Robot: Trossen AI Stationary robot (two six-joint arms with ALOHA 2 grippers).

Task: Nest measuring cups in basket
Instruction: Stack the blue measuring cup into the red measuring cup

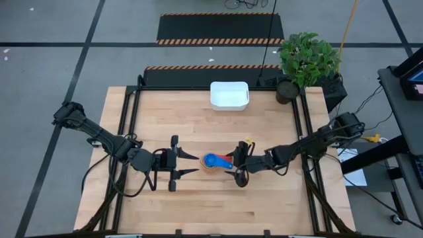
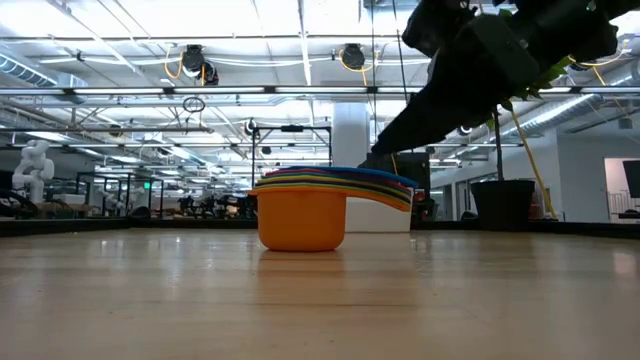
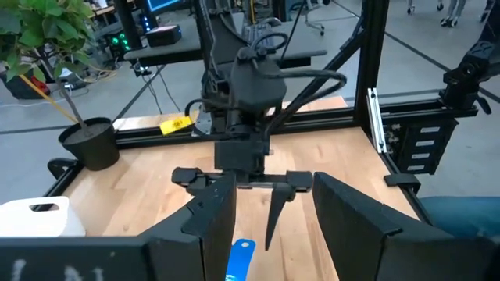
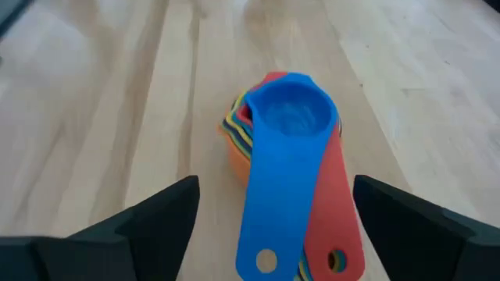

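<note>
Stack: the measuring cups [image 4: 285, 148] sit nested on the table [image 1: 198, 205], orange cup [image 2: 300, 218] at the bottom, dark blue cup [image 4: 291, 117] on top, its handle lying over the red handle [image 4: 334, 226].
Right gripper [image 1: 239, 165]: just beside the stack on its right, handles pointing toward it; fingers spread wide, one either side of the handles in the right wrist view, touching nothing.
Left gripper [image 1: 176, 163]: near the stack on its left, jaws apart, empty, waiting.
Basket [image 1: 229, 95]: white, at the far edge of the table, well apart from the stack; looks empty from above.
Plant pot [image 1: 285, 91]: beside the basket, not the target.
Step, judged: nesting looks complete; transfer to the basket not yet done.
Next move, judged: close on the bunched handles or the stack's rim, lift level so no cup slips out, carry to the basket.
</note>
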